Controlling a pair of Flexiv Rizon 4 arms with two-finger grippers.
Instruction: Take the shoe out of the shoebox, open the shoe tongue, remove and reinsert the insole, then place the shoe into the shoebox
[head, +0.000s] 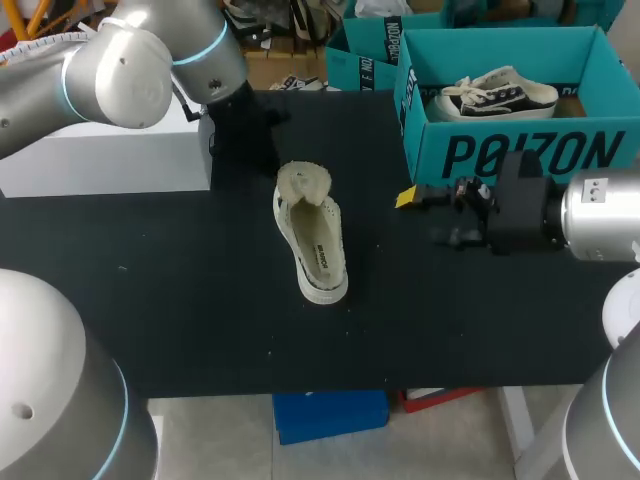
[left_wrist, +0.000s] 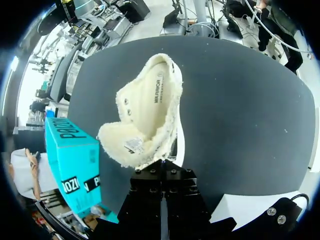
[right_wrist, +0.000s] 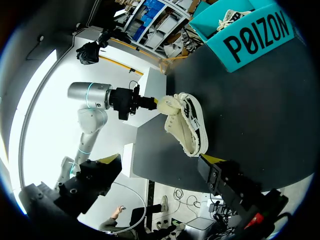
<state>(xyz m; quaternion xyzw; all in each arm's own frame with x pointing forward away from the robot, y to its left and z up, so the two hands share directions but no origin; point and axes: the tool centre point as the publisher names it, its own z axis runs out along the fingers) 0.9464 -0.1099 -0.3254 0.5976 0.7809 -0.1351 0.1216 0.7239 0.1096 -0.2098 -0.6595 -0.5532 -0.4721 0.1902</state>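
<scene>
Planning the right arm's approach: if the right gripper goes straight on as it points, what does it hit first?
Most likely the cream canvas shoe on the black table: the right gripper points at its side, only bare tabletop between. Its height is unclear, so it might pass over.

Head view. Cream shoe (head: 315, 245) lies on its sole mid-way across the black surface (head: 180, 300), tongue folded up at its far end. Left end effector (head: 272, 160) meets that far end; fingertips not resolvable. Right end effector (head: 420, 217) sits near the front wall of the teal shoebox (head: 520, 155), apart from the shoe, one yellow tip showing. Black-and-white sneaker (head: 500, 95) inside shoebox. White block (head: 110, 160) at the surface's far left.
</scene>
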